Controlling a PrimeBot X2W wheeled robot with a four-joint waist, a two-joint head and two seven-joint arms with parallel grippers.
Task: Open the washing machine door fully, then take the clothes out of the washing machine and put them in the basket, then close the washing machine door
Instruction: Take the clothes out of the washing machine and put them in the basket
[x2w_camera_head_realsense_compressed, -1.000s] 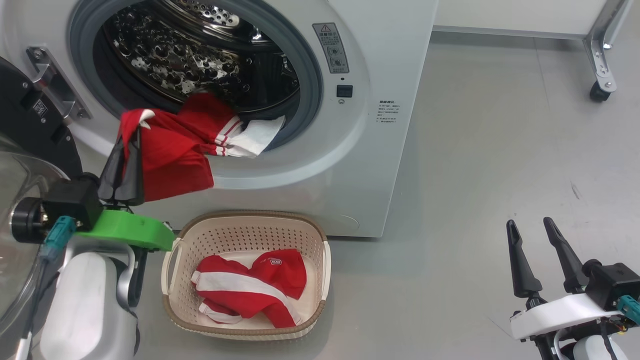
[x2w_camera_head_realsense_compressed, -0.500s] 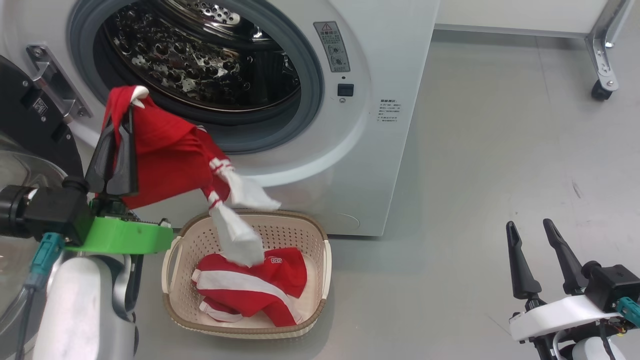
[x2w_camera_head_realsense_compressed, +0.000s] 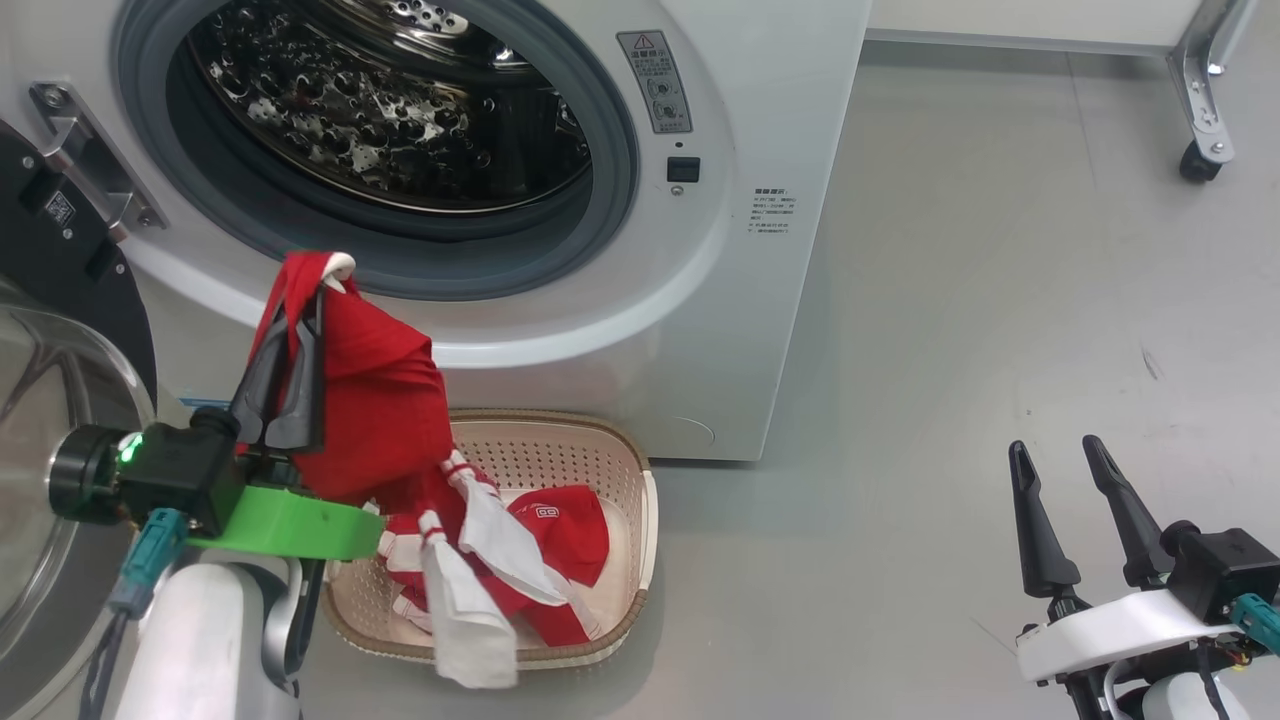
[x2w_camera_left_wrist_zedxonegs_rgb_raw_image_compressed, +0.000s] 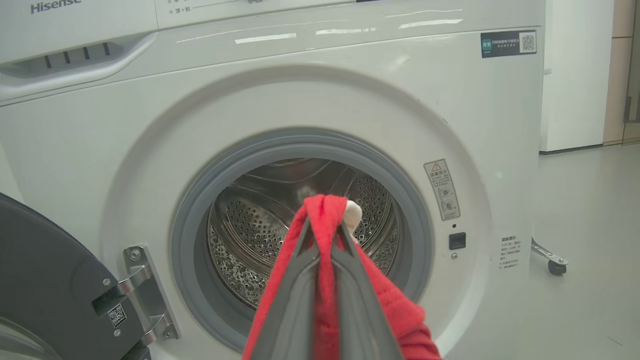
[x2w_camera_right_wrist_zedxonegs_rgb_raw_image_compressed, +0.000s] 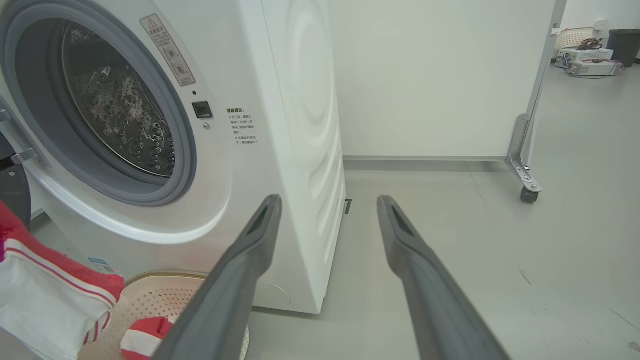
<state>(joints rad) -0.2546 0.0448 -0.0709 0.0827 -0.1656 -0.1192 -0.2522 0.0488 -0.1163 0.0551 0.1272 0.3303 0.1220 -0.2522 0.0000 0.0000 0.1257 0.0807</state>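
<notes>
The white washing machine (x2w_camera_head_realsense_compressed: 760, 90) stands with its door (x2w_camera_head_realsense_compressed: 50, 260) swung open at the left, and its steel drum (x2w_camera_head_realsense_compressed: 380, 110) looks empty. My left gripper (x2w_camera_head_realsense_compressed: 305, 315) is shut on a red garment (x2w_camera_head_realsense_compressed: 385, 420), held in front of the machine's lower rim. Its white-trimmed ends (x2w_camera_head_realsense_compressed: 470, 610) dangle over the left part of the cream basket (x2w_camera_head_realsense_compressed: 600, 450). Another red garment (x2w_camera_head_realsense_compressed: 565, 520) lies in the basket. In the left wrist view red cloth (x2w_camera_left_wrist_zedxonegs_rgb_raw_image_compressed: 325, 210) is pinched between the fingertips (x2w_camera_left_wrist_zedxonegs_rgb_raw_image_compressed: 300, 245). My right gripper (x2w_camera_head_realsense_compressed: 1050, 460) stands open over bare floor at the lower right.
A white panel on a metal frame with a caster wheel (x2w_camera_head_realsense_compressed: 1195, 160) stands at the back right, also in the right wrist view as the caster (x2w_camera_right_wrist_zedxonegs_rgb_raw_image_compressed: 527, 192). Grey floor (x2w_camera_head_realsense_compressed: 950, 350) stretches between the machine and my right gripper. The basket (x2w_camera_right_wrist_zedxonegs_rgb_raw_image_compressed: 165, 295) sits right against the machine's front.
My left gripper has pulled the red garment fully out of the drum and carried it down and right over the basket. The right gripper has stayed put.
</notes>
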